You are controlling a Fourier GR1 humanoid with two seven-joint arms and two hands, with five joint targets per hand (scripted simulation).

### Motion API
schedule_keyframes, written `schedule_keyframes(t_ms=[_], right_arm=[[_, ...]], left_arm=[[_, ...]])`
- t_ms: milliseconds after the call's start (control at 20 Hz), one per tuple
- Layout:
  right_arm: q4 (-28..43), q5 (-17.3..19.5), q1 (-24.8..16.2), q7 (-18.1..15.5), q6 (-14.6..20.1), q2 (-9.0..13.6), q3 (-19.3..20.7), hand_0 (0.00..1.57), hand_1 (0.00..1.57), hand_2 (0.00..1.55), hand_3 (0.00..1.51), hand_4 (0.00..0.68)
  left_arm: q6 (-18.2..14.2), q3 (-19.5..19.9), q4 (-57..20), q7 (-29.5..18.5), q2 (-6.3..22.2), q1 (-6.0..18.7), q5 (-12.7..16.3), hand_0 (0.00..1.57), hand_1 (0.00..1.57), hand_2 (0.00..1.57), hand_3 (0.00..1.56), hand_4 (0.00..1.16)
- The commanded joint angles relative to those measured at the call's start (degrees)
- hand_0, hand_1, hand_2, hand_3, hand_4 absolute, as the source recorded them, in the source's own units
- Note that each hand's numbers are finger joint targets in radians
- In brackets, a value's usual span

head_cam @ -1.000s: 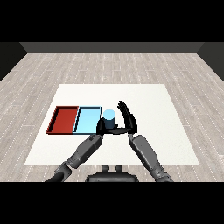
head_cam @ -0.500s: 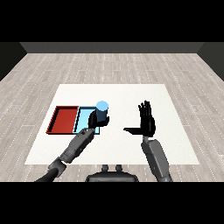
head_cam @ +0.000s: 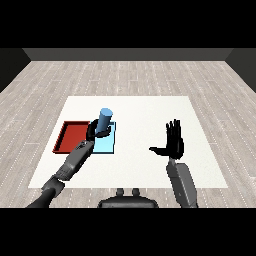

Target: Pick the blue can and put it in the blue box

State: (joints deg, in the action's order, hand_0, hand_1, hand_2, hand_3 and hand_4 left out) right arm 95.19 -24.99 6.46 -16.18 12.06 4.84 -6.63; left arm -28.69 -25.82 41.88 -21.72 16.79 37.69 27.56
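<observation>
The blue can (head_cam: 105,120) leans to the right, held above the light blue tray (head_cam: 107,145). My left hand (head_cam: 95,131) is curled round the can's lower part, over the blue tray near its border with the red tray (head_cam: 71,137). My right hand (head_cam: 173,142) is raised over the bare table to the right, fingers straight and spread, holding nothing, well apart from the can.
The two trays lie side by side on the left half of the white table (head_cam: 145,112), red on the left. My right forearm (head_cam: 181,182) rises from the lower right, my left forearm (head_cam: 74,161) from the lower left.
My left hand has carried the can leftward over the blue tray. My right hand has drawn away to the right and stays open.
</observation>
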Motion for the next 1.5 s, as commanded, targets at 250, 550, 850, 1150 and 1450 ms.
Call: schedule_keyframes(t_ms=[250, 550, 850, 1150, 1450], right_arm=[[-4.13, -1.14, 0.73, -2.04, -1.67, -0.34, 2.51, 0.0, 0.0, 0.0, 0.0, 0.0], [-8.63, -3.47, 0.99, -3.51, -5.37, 0.91, 5.36, 0.0, 0.0, 0.0, 0.0, 0.0], [-6.82, 0.54, -0.01, -2.4, -1.95, 0.66, 3.29, 0.0, 0.0, 0.0, 0.0, 0.0], [-10.86, -2.63, 2.1, -3.84, -5.8, 1.0, 6.76, 0.0, 0.0, 0.0, 0.0, 0.0], [-11.28, -1.22, 1.24, -5.87, -5.83, -0.28, 6.08, 0.0, 0.0, 0.0, 0.0, 0.0]], left_arm=[[-1.77, -3.84, -20.35, 17.5, -0.54, 7.9, -6.61, 1.44, 1.44, 1.35, 1.18, 0.94], [-3.32, -4.12, -34.36, 19.65, -8.44, 7.97, -8.62, 0.66, 0.66, 0.58, 0.08, 0.92], [-3.74, 3.21, -38.62, 19.32, -8.43, 10.29, -3.7, 1.4, 1.4, 1.29, 0.4, 0.63], [4.71, 1.74, -41.73, 21.85, -5.25, 12.18, -7.09, 0.0, 0.0, 0.0, 0.0, 0.0], [-0.53, 2.13, -41.31, 20.05, -6.34, 13.53, -8.34, 0.0, 0.0, 0.0, 0.0, 0.0]])
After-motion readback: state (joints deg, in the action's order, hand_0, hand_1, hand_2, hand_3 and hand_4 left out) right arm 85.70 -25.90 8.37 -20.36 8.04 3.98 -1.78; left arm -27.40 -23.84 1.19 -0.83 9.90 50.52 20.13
